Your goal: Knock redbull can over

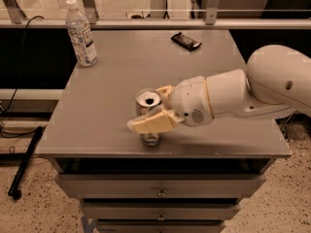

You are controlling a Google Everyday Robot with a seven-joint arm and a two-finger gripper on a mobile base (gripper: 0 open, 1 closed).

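We see the redbull can (148,100) standing upright close to the near edge of the worktop (112,81). The gripper (147,108) reaches in from the right, its fingers (150,124) spread around the can: one crosses its near side, the other sits at its far right. A water bottle (81,35) stands at the far left corner. A dark wrapped bar (186,41) lies at the far edge, right of centre.

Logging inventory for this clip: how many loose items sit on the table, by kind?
Cans: 1, the redbull can, upright near the table's front edge, straddled by the open gripper.
Bottles: 1, the water bottle, back left corner.
Wrapped bars: 1, the dark bar, at the back.
Total: 3
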